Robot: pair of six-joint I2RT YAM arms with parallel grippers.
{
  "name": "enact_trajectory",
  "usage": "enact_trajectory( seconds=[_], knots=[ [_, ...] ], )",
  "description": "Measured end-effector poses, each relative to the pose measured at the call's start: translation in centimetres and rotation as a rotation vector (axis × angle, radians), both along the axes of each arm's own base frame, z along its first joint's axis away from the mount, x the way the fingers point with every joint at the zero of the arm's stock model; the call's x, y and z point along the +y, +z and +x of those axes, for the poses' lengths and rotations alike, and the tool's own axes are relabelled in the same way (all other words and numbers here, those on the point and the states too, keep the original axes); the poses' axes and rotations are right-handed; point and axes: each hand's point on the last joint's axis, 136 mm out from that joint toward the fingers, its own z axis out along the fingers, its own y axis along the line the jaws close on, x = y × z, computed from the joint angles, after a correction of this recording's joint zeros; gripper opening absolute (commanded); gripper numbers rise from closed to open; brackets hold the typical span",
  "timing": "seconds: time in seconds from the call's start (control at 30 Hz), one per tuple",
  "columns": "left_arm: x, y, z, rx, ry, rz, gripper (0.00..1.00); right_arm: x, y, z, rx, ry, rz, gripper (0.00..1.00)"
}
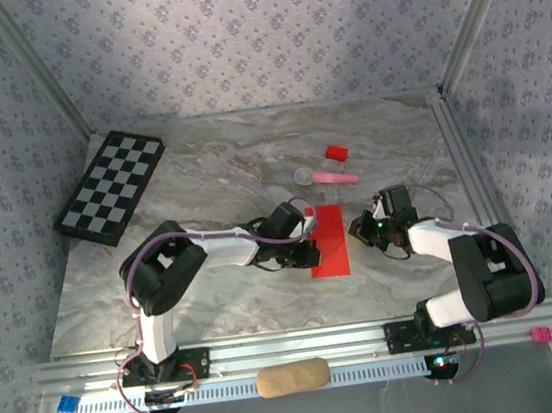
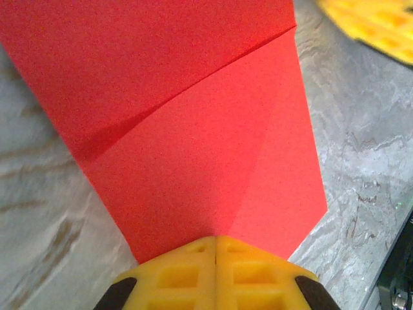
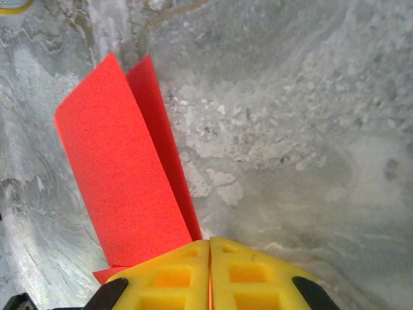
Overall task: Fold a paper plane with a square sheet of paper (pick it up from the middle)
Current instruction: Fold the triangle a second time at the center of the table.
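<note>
L fingers (image 2: pixel 181 278) & R fingers (image 3: pixel 251 278) both closed, pinching folded red sheet (image 1: pixel 329 240) edges.

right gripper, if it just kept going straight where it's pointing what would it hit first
Most likely the bare marble table just ahead of the right gripper, though depth is unclear. The red paper rises to the left of that line.
</note>
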Motion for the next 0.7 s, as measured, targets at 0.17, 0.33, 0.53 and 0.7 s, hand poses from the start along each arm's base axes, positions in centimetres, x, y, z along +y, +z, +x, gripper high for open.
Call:
enact_trajectory(
  seconds=[0.17,0.33,0.53,0.7],
  knots=[
    [0.8,0.2,-0.8,0.016,0.064,0.027,0.11,1.4,2.2,-0.9,-0.046,0.071,-0.032,0.16],
    [1.4,2.3,-0.9,-0.002,0.089,0.019,0.23,2.4,3.3,-3.1,-0.059,0.118,-0.047,0.21],
    [1.2,7.0,2.2,-0.083,0.082,-0.066,0.16,2.5,3.0,-6.2,-0.022,0.120,-0.054,0.30],
    [1.2,7.1,4.3,-0.083,0.033,-0.070,0.13,2.7,2.6,-7.9,0.030,0.110,-0.051,0.37]
  ],
)
